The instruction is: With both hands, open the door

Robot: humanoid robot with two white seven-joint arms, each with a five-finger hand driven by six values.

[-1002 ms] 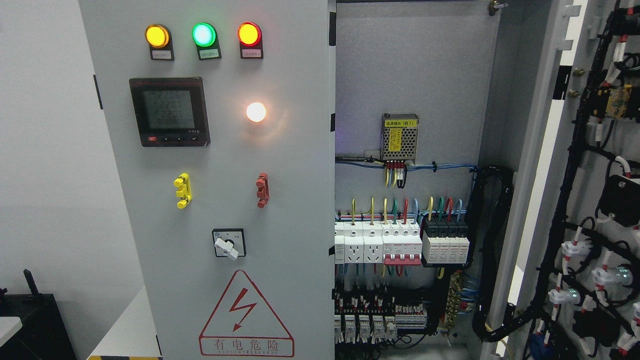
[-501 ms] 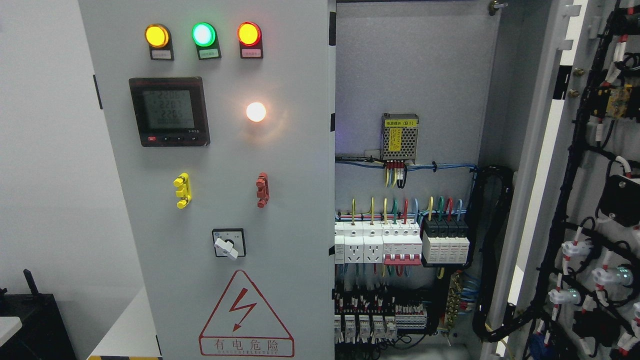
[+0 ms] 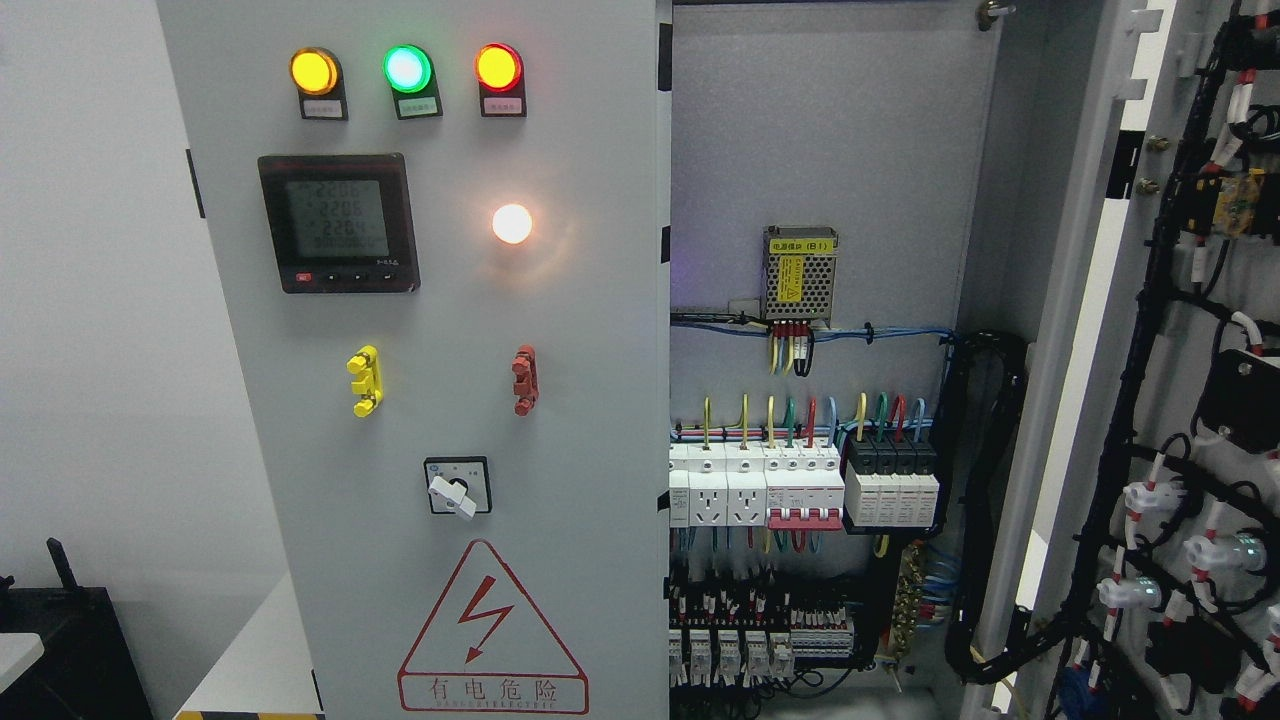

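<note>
Out of the head view entirely, neither hand shows, so I cannot tell their state or which is nearer. The right door already stands swung open; the left door stays upright and closed.

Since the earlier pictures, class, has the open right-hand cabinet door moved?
No. The open door sits in the same place against the cabinet frame; neither robot hand is in view.
</note>
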